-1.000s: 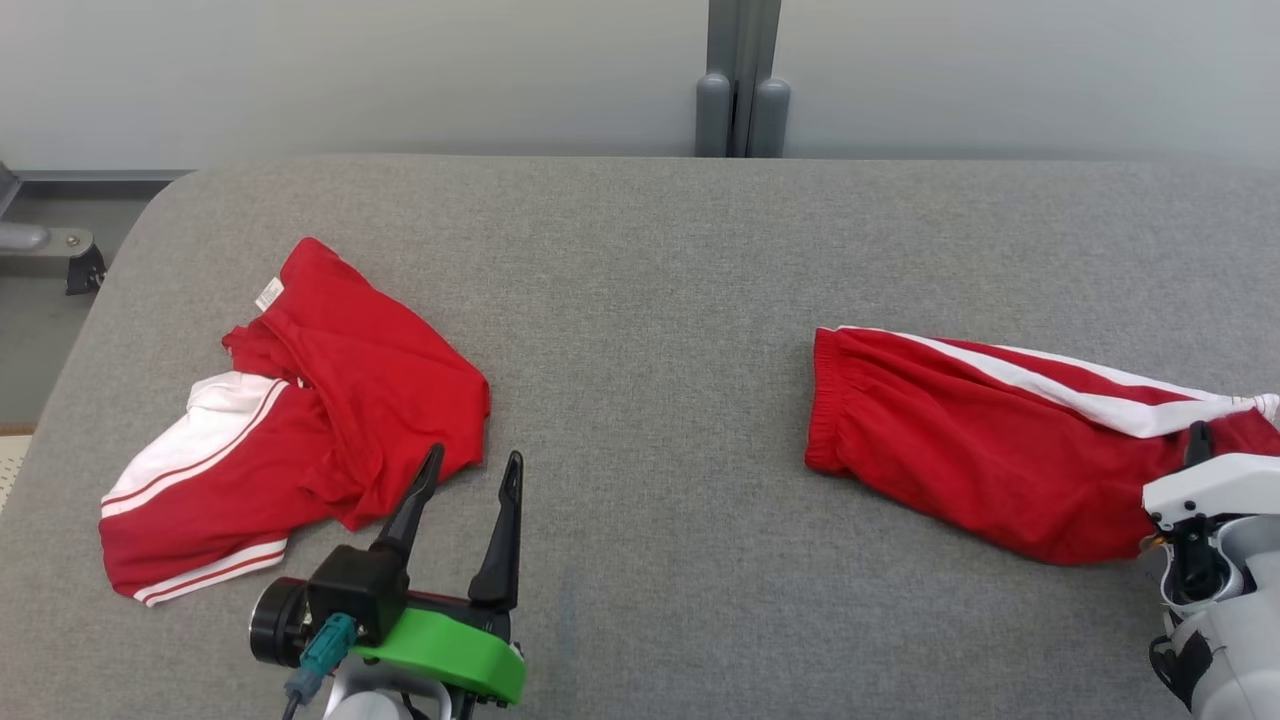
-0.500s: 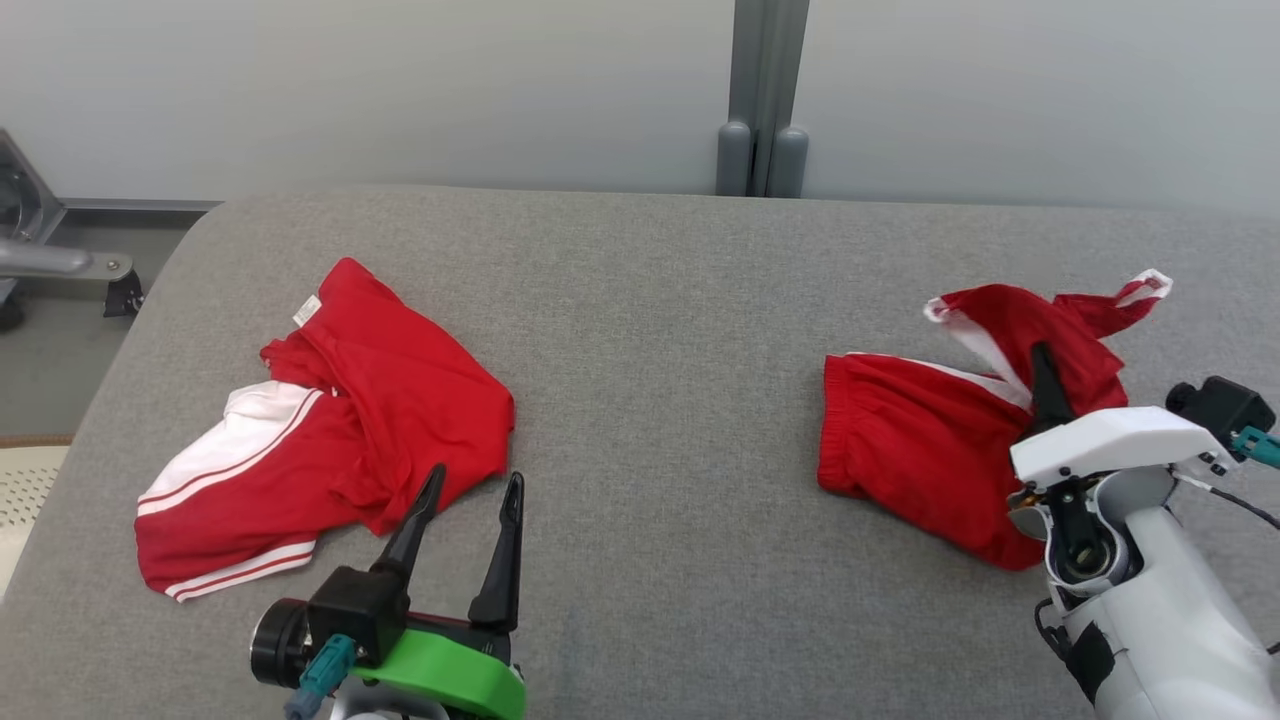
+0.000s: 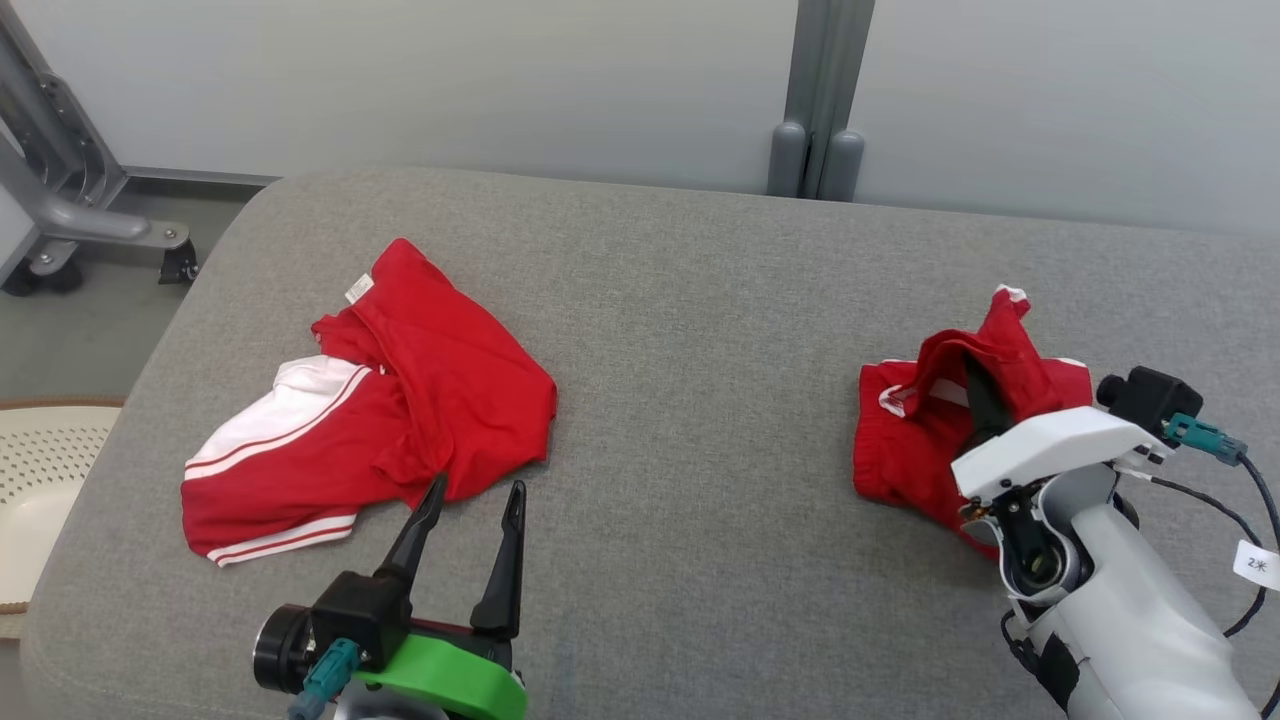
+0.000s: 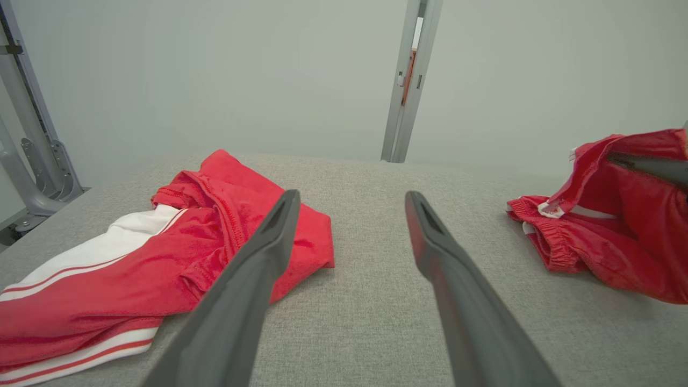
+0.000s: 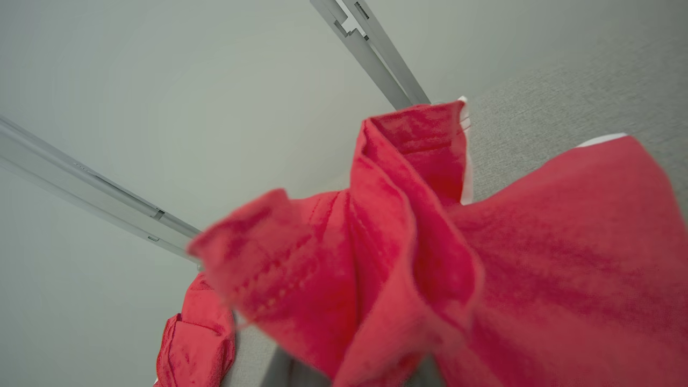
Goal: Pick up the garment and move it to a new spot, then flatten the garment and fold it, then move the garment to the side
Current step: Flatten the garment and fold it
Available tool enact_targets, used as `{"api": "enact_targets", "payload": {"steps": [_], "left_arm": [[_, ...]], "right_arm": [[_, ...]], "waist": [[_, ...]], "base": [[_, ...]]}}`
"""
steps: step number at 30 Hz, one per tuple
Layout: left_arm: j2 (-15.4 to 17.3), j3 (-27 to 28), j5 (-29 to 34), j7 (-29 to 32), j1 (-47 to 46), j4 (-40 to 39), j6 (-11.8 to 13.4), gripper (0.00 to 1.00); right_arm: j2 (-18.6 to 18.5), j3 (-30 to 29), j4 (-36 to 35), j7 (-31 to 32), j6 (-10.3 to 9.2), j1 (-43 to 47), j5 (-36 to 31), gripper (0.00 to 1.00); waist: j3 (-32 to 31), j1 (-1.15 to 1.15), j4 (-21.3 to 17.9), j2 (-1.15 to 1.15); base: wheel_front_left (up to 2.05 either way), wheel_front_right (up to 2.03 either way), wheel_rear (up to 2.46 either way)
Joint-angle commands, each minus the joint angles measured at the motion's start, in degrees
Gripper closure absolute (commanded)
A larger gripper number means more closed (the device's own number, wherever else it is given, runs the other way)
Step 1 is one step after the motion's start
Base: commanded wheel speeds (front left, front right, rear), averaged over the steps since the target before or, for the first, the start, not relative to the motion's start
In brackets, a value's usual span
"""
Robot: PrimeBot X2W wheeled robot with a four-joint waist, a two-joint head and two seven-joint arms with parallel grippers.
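the right gripper [image 3: 978,395] is clamped shut on a bunched fold of the red fabric shorts with the white side stripe [image 3: 915,450], at the right of the grey fabric-covered table [image 3: 680,300]. the pinched part stands up off the surface and drapes over the dark fingers, while the elastic waistband end lies on the table, nearer the middle. in the right wrist view the red cloth [image 5: 408,258] wraps the fingers so closely that i cannot tell how many layers are caught.

that is the main risk: if only a thin fold is held, the weight of the trailing part may pull it free on the lift and drop the shorts in a heap. if several layers are caught, the garment may come down twisted and be harder to flatten. the waistband dragging on the rough table covering could also tug against the grip or roll under itself.

the left gripper [image 3: 477,485] hangs with jaws wide apart, holding nothing, just beside the near edge of a second crumpled red garment with a white panel [image 3: 400,420]. a careless sweep of that arm could snag it, and carrying the shorts too far left could land them on it
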Motion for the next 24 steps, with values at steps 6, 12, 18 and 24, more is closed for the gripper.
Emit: {"api": "enact_targets", "payload": {"steps": [6, 12, 18, 24], "left_arm": [[0.1, -0.3, -0.1, 0.0, 0.4, 0.3, -0.2, 0.00], [0.1, -0.7, -0.3, 0.0, 0.3, 0.5, 0.1, 0.00], [0.1, -0.5, -0.6, 0.0, 0.5, 0.9, 0.0, 0.00], [0.1, -0.6, -0.8, 0.0, 0.8, 1.1, 0.0, 0.00]], "right_arm": [[-0.4, 5.9, 3.2, 0.0, 0.02, -1.1, -2.6, 1.00], [-0.8, 8.8, 6.6, -1.5, 0.02, -1.6, -3.7, 1.00], [-1.2, 14.8, 8.0, -0.9, 0.02, -1.3, -5.3, 0.60], [-1.2, 19.2, 11.4, -0.1, 0.01, -1.3, -6.9, 0.00]], "waist": [[0.8, 0.00, 1.5, 0.00], [1.0, 0.00, 2.1, 0.00], [1.0, 0.00, 2.0, 0.00], [0.7, 0.00, 1.6, 0.00]], "base": [[0.00, 0.00, 0.00], [0.00, 0.00, 0.00], [0.00, 0.00, 0.00], [0.00, 0.00, 0.00]]}}
